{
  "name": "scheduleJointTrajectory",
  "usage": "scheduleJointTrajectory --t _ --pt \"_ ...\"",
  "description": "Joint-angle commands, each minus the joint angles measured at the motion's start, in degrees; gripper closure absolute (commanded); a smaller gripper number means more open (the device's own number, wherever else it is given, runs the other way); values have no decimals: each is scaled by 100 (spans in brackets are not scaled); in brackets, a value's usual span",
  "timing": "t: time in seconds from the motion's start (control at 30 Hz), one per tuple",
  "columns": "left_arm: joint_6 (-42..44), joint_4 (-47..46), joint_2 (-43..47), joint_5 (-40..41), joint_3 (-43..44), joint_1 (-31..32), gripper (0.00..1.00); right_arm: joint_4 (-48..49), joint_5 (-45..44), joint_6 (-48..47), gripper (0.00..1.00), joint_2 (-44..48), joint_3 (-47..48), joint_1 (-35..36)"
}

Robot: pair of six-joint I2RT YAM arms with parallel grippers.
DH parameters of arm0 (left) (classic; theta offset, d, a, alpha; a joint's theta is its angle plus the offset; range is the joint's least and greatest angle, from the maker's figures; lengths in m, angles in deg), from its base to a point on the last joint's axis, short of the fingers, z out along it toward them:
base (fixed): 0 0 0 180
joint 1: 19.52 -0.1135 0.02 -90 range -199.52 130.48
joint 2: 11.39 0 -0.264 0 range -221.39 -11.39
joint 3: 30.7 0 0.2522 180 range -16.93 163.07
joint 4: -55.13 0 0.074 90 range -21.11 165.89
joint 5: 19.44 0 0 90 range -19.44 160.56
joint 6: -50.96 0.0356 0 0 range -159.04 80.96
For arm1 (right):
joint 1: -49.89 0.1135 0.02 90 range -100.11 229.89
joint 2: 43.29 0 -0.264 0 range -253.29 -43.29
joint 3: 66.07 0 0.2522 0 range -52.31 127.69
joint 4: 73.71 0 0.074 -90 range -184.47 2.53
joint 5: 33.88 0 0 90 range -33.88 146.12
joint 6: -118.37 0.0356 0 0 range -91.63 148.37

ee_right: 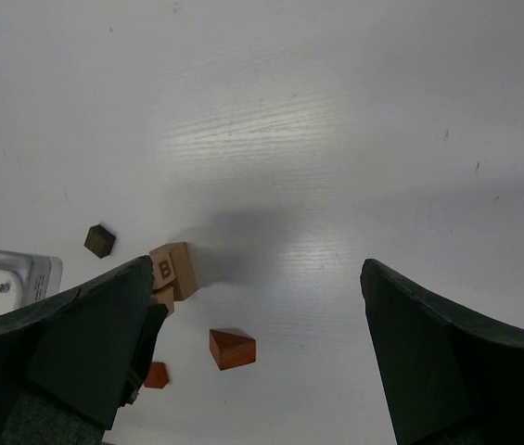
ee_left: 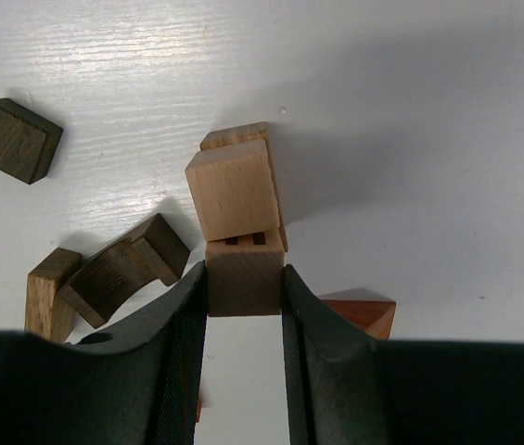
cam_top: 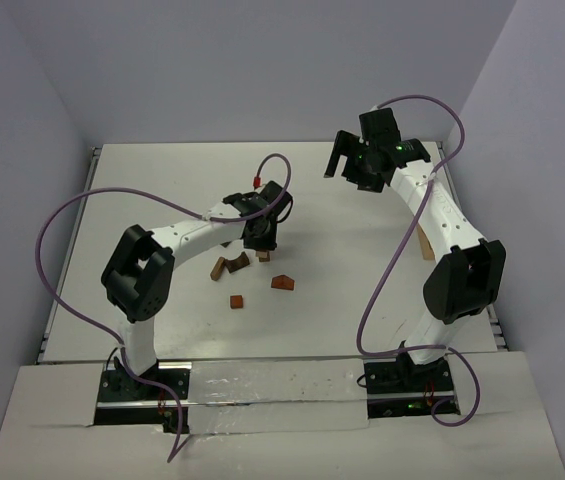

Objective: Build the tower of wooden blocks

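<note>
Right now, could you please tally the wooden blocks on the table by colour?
Tan blocks: 3
Brown blocks: 3
Red blocks: 2
Total: 8

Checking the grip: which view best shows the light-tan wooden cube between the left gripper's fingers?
Left wrist: the light-tan wooden cube, close-up, pinched between both fingers. Top view: the left gripper hides it. Right wrist: barely a distant sliver.
</note>
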Motion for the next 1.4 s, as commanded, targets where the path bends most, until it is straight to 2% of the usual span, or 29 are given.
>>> scheduleJointTrajectory --t 0.0,1.37 --pt "-127 -162 -69 -21 326 -18 100 190 43 -15 0 235 -43 -33" --pt "-173 -202 -163 -30 244 -82 70 201 187 -32 0 192 -71 -33"
